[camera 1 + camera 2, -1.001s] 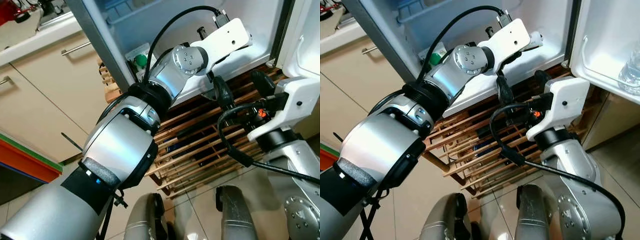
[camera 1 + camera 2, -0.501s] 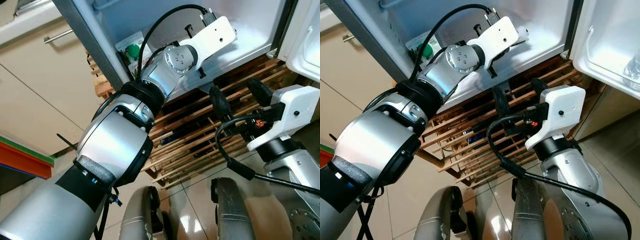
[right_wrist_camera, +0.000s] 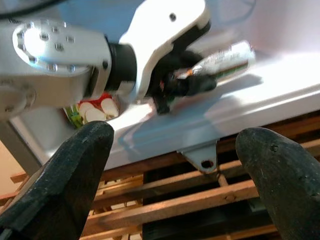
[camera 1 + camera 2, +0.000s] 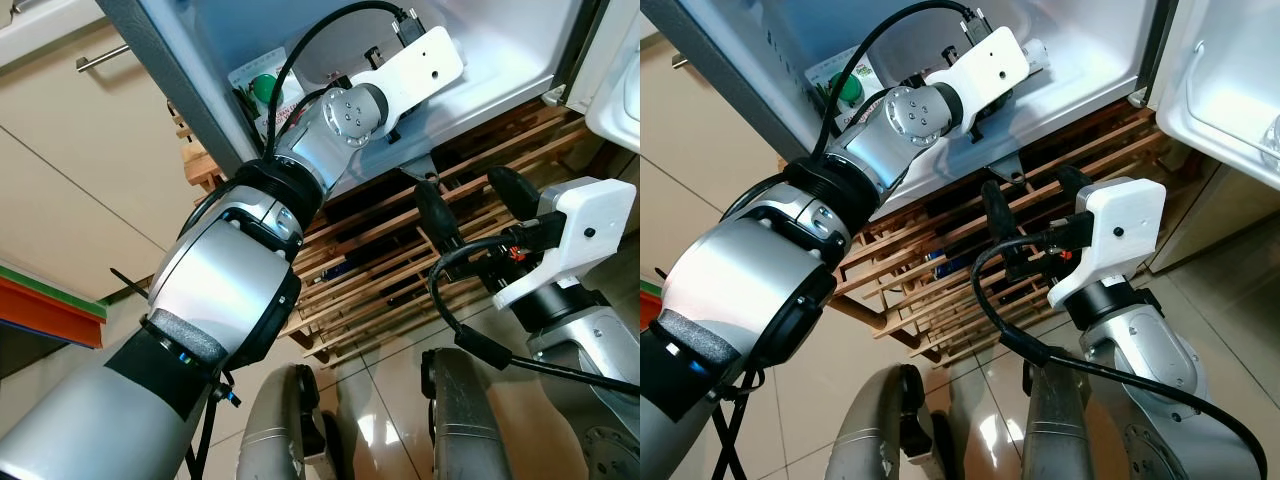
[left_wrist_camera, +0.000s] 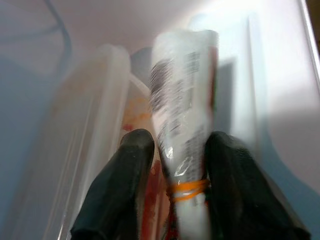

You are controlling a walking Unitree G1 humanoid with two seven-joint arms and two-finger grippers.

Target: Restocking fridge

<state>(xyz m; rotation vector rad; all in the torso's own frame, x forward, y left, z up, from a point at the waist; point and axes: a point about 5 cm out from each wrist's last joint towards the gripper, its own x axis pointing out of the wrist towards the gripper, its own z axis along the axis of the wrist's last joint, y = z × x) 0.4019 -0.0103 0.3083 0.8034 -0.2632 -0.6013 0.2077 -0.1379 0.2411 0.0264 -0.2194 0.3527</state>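
My left arm reaches into the open fridge (image 4: pixel 500 70). Its gripper (image 5: pixel 172 150) is shut on a white printed packet (image 5: pixel 185 110) bound with an orange rubber band. The packet (image 3: pixel 226 59) lies low over the fridge's white floor, its tip (image 4: pixel 1037 50) poking out past the white wrist housing. A clear plastic container (image 5: pixel 100 130) with something orange inside lies right beside the packet. My right gripper (image 4: pixel 470 195) hangs open and holds nothing, in front of the wooden rack and below the fridge's bottom edge.
A carton with a green cap (image 4: pixel 264 88) stands at the fridge's left inner side. A slatted wooden rack (image 4: pixel 380 280) sits under the fridge. The open fridge door (image 4: pixel 1230 80) is on the right. Beige cabinets (image 4: pixel 80 150) are on the left.
The whole picture has shifted, so the camera moved. My left gripper stays in the fridge, shut on the packet. The right gripper stays open by the rack.
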